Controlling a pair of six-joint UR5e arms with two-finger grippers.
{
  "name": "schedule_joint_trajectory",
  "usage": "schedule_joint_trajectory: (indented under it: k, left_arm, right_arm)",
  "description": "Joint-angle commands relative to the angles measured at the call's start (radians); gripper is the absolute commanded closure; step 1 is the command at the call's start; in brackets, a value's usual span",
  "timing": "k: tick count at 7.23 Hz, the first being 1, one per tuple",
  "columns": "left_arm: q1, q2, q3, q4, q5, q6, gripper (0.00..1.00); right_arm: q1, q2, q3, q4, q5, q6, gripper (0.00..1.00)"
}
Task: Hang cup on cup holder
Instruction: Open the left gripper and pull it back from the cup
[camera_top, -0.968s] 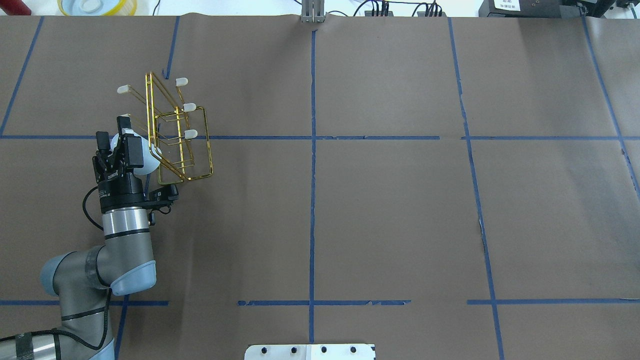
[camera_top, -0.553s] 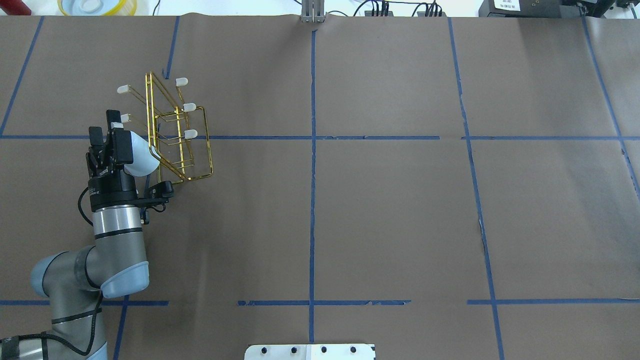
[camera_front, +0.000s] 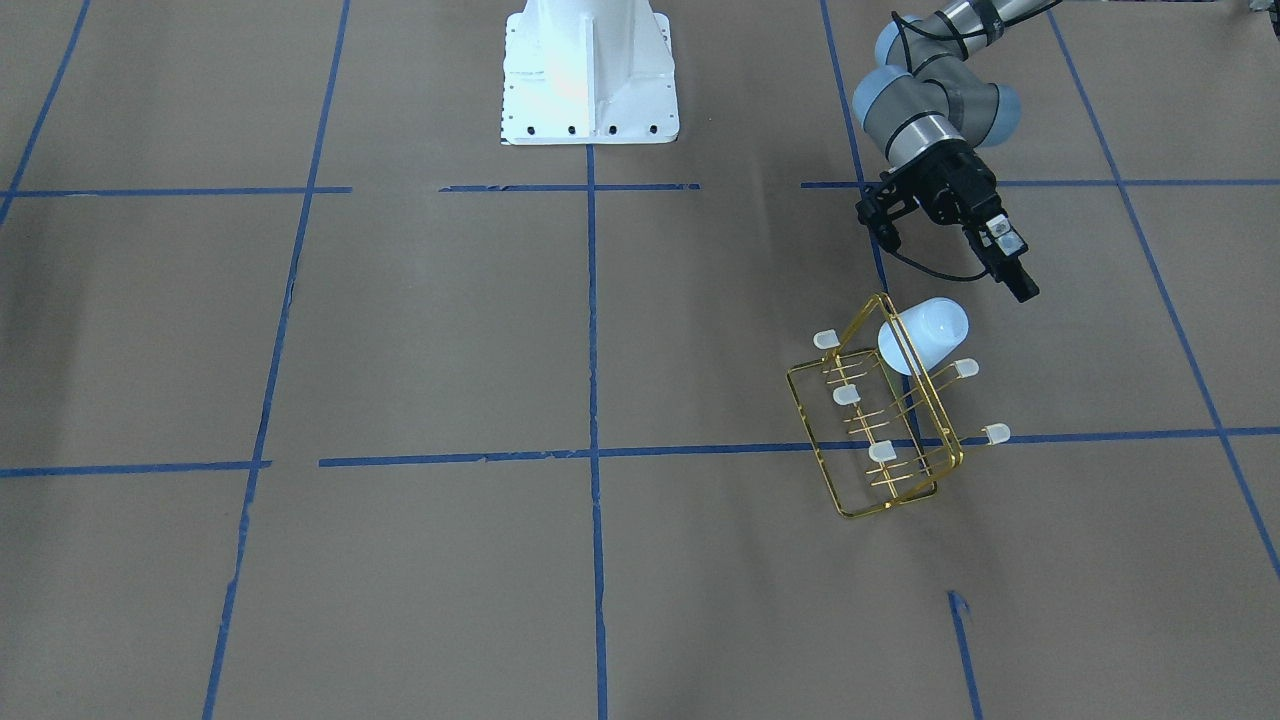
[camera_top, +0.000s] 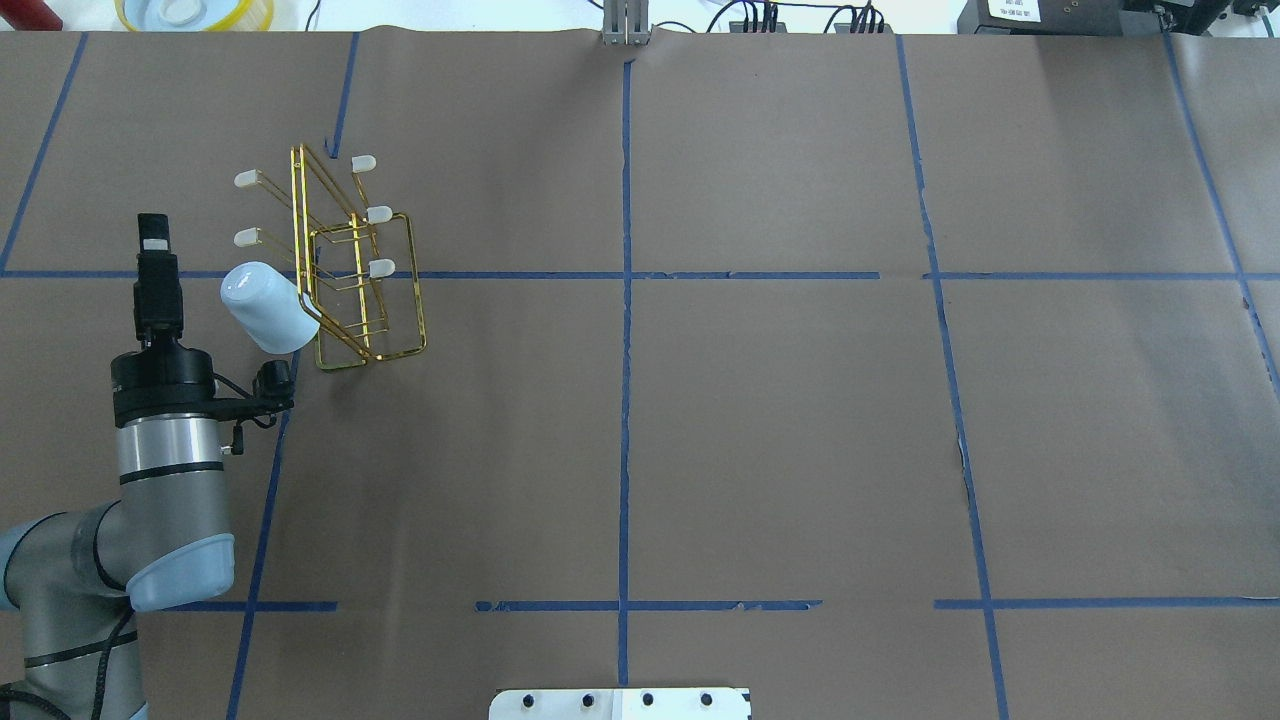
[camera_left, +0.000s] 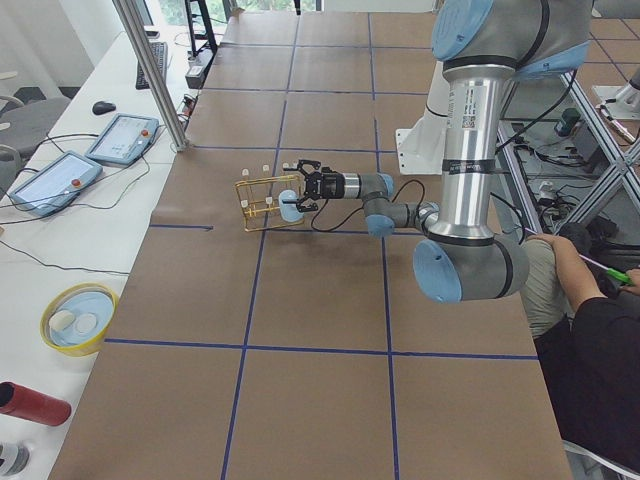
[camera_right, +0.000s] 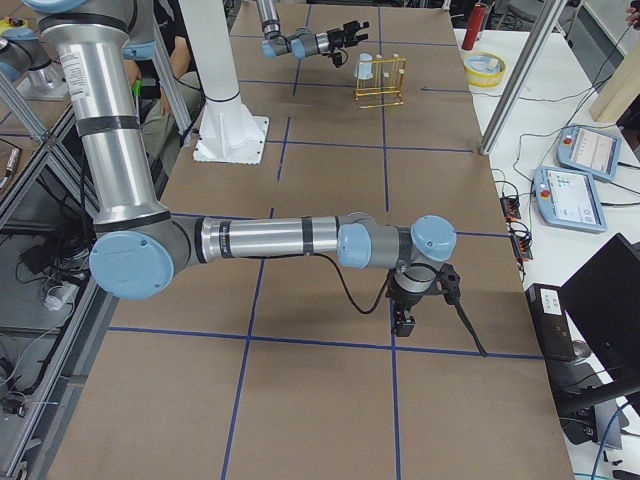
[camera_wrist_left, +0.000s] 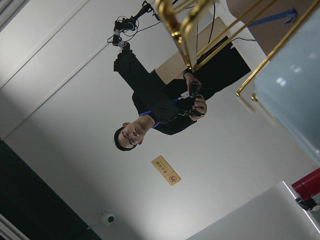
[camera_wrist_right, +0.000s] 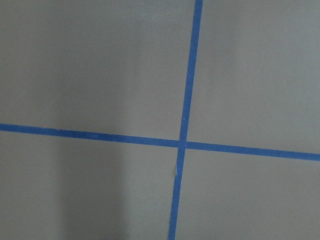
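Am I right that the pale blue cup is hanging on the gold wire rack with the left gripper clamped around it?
Not quite. The cup does hang on the gold wire rack, but the left gripper is not clamped around it. The gripper is apart from the cup, off to its side with a clear gap between them. The overhead exterior view shows this.

The table (camera_top: 780, 430) is covered in matt brown paper, faintly creased, and marked off with strips of smooth blue tape (camera_top: 624, 420). The cup holder (camera_top: 355, 270) is thin, shiny gold metal wire with whitish translucent caps on its prongs. The cup (camera_top: 262, 305) is smooth pale-blue plastic with a soft sheen. The left arm (camera_top: 165, 470) has a bright silver metal sleeve and grey-blue plastic covers. The left tool (camera_top: 152, 228) is matt black.
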Motion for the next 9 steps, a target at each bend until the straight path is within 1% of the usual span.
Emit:
schedule_joint_trajectory:
  k: [1,2,3,4,5,6,8,9]
  left_arm:
    - [-0.008,0.054,-0.030,-0.007,-0.062,-0.325,0.00]
    - [-0.012,0.062,-0.034,-0.023,-0.112,-0.465,0.00]
    - [-0.014,0.062,-0.040,-0.063,-0.193,-0.591,0.00]
    - [-0.017,0.079,-0.053,-0.123,-0.271,-0.703,0.00]
    - [-0.018,0.098,-0.068,-0.213,-0.356,-0.786,0.00]
    - [-0.023,0.123,-0.086,-0.311,-0.428,-0.797,0.00]
    - [-0.047,0.186,-0.108,-0.457,-0.487,-0.816,0.00]
    - [-0.049,0.191,-0.106,-0.503,-0.549,-0.922,0.00]
  right_arm:
    - [0.000,0.001,0.000,0.000,0.000,0.000,0.00]
    - [0.000,0.000,0.000,0.000,0.000,0.000,0.00]
    - [0.000,0.001,0.000,0.000,0.000,0.000,0.00]
    - [0.000,0.000,0.000,0.000,0.000,0.000,0.00]
    - [0.000,0.001,0.000,0.000,0.000,0.000,0.00]
    - [0.000,0.001,0.000,0.000,0.000,0.000,0.00]
    - [0.000,0.000,0.000,0.000,0.000,0.000,0.00]
    - [0.000,0.001,0.000,0.000,0.000,0.000,0.00]
